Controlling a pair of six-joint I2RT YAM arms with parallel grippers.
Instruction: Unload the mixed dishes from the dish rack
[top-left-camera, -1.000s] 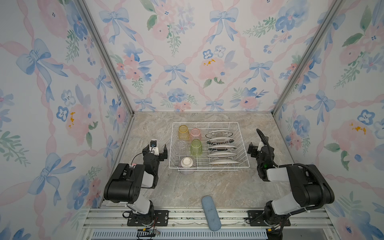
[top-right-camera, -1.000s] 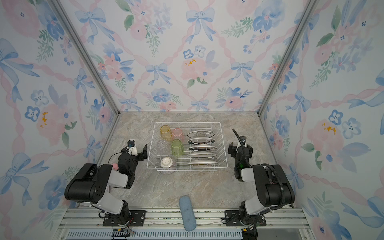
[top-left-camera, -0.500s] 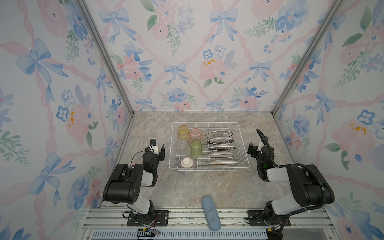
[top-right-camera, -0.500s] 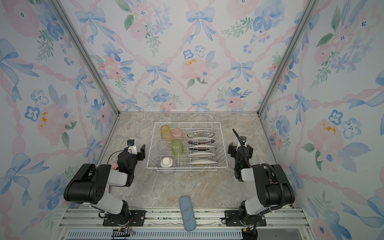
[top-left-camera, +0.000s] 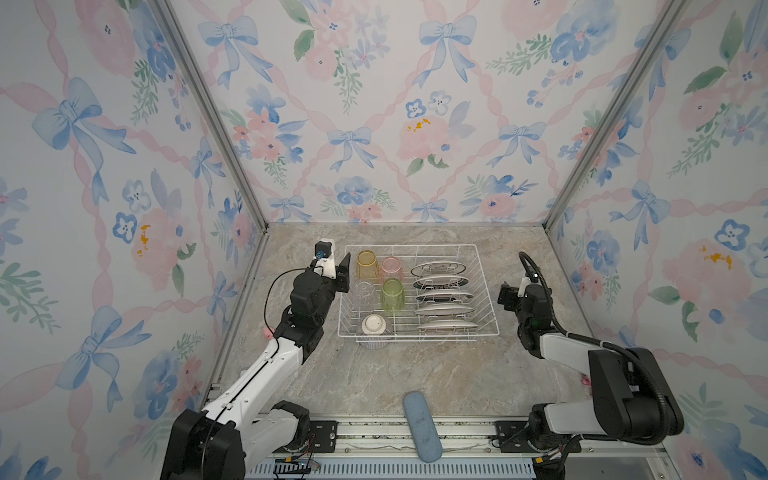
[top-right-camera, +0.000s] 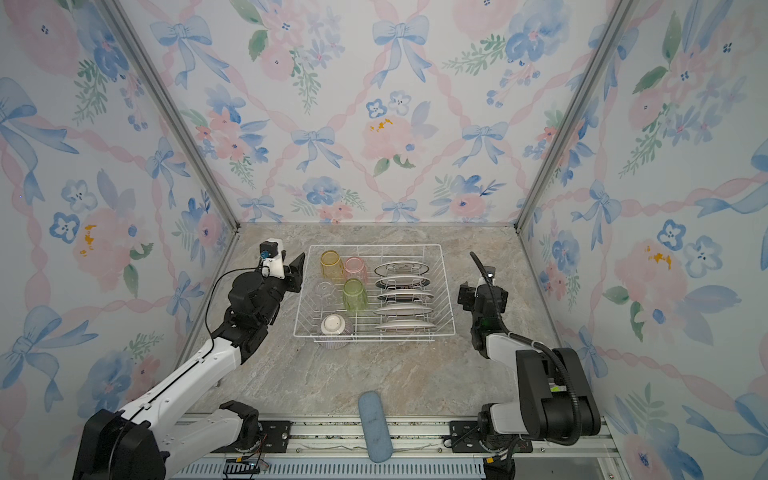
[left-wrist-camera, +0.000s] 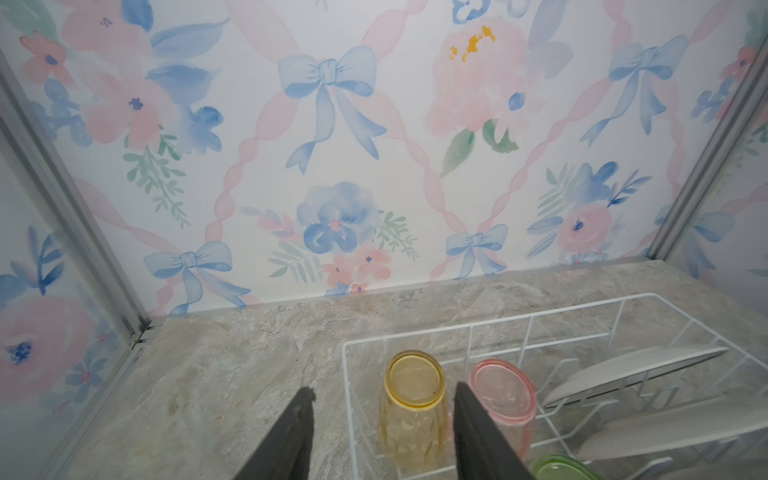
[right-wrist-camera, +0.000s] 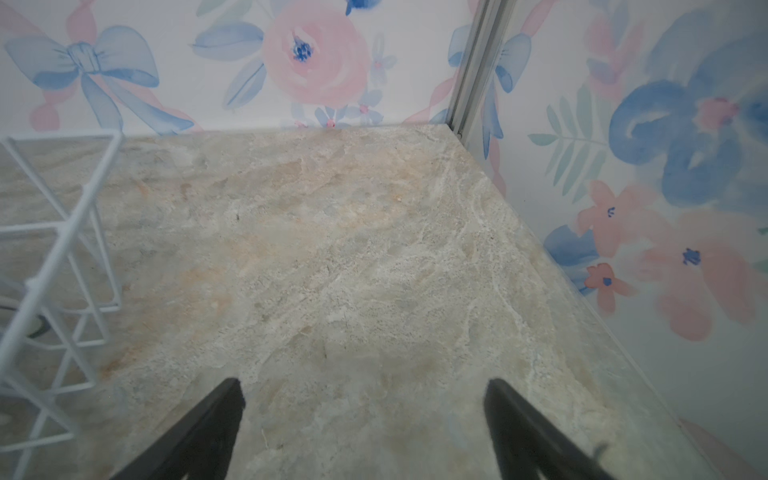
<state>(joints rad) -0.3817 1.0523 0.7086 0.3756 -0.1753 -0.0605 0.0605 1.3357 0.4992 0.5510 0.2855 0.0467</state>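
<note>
The white wire dish rack (top-left-camera: 411, 246) (top-right-camera: 374, 246) stands mid-table. In it are upside-down yellow (top-left-camera: 366, 265), pink (top-left-camera: 392, 269), clear (top-left-camera: 365, 293) and green (top-left-camera: 392, 294) tumblers. A striped bowl (top-left-camera: 374, 328) sits foot-up at the near left, and white plates (top-left-camera: 442, 291) stand on edge at the right. My left gripper (top-left-camera: 338, 270) (left-wrist-camera: 383, 390) hovers at the rack's far left corner, open and empty. Both fingers are high up by the rack's left wall, left of the yellow tumbler (left-wrist-camera: 413, 399). My right gripper (top-left-camera: 508, 297) (right-wrist-camera: 365, 382) stands open over bare table, right of the rack (right-wrist-camera: 62, 249).
A blue-grey oblong pad (top-left-camera: 422, 426) (top-right-camera: 375, 426) lies at the table's front edge. Flowered walls close in the left, back and right sides. Bare marble table lies on either side of the rack and in front of it.
My left arm has reached forward and up from beside the rack's left side to its far left corner, and its jaws have narrowed. The right arm has hardly moved.
</note>
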